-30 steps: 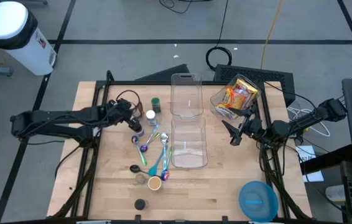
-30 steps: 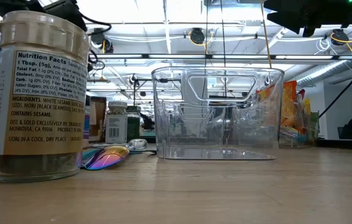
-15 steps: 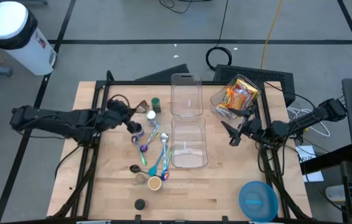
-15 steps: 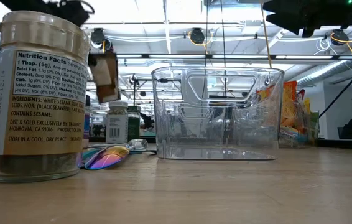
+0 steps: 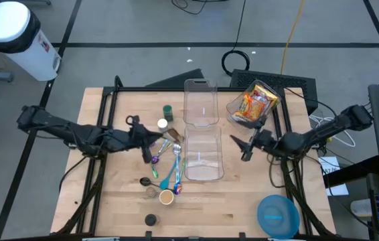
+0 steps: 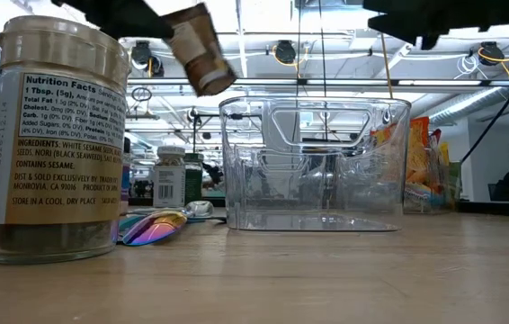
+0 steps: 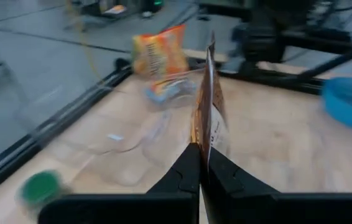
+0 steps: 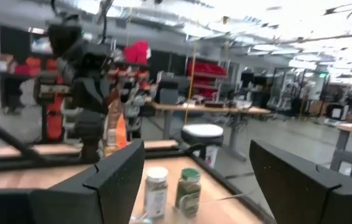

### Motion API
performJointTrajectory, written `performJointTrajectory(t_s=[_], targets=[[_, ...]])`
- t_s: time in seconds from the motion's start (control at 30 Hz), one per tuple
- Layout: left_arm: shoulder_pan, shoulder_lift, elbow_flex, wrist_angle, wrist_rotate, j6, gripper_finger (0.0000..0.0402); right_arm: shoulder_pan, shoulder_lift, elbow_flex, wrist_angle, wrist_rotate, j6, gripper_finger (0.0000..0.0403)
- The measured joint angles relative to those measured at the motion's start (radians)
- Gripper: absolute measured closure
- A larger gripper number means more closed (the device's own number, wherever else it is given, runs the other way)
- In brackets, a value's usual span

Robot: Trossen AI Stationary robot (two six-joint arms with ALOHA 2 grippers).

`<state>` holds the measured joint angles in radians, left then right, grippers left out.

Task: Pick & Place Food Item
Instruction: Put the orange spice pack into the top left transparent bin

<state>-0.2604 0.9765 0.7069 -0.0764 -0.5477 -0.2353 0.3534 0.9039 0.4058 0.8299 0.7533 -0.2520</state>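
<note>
- Right now the left gripper (image 5: 157, 136) is clamped shut on a small brown packet (image 5: 169, 134), holding it in the air above the table (image 5: 243, 207), just at 9 o'clock of the clear container (image 5: 203, 152).
- From table height the brown packet (image 6: 198, 49) hangs tilted, up near the container's (image 6: 317, 166) top rim and to its 10 o'clock.
- Seen past the left wrist, the two fingers (image 7: 185, 171) meet on the packet's (image 7: 208, 106) lower edge, which stands edge-on and upright between them.
- The right gripper (image 5: 245, 148) hovers at 3 o'clock of the clear container, apart from it, with its fingers (image 8: 117, 180) spread wide and nothing between them.
- A second clear container (image 5: 200, 102) lies at 12 o'clock of the first, touching it.
- A tipped clear tub with orange snack bags (image 5: 255, 104) sits at 1 o'clock of the container.
- Two spice jars (image 5: 165, 117) stand at 12 o'clock of the left gripper; coloured measuring spoons (image 5: 169, 164) are scattered at 6 o'clock of it.
- A blue bowl (image 5: 277, 215) rests near the table's 5 o'clock corner.
- A large seasoning jar (image 6: 57, 139) fills the near left of the low view.
</note>
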Motion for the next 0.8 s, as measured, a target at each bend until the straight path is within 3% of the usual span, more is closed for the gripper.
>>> performJointTrajectory(t_s=[0.13,0.37,0.7,0.8], targets=[[0.007,0.075,0.052,-0.017,0.058,0.002,0.0400,-0.003,0.109,0.102,-0.103,-0.023,0.044,0.0122],[0.007,0.251,0.183,-0.084,0.162,0.046,0.0401,-0.066,0.288,0.228,-0.126,-0.269,0.135,0.0122],[0.023,0.395,0.299,-0.126,0.206,0.092,0.0401,-0.208,0.433,0.262,-0.085,-0.581,0.302,0.0122],[0.036,0.402,0.299,-0.130,0.207,0.087,0.0401,-0.217,0.457,0.262,-0.052,-0.623,0.318,0.0122]])
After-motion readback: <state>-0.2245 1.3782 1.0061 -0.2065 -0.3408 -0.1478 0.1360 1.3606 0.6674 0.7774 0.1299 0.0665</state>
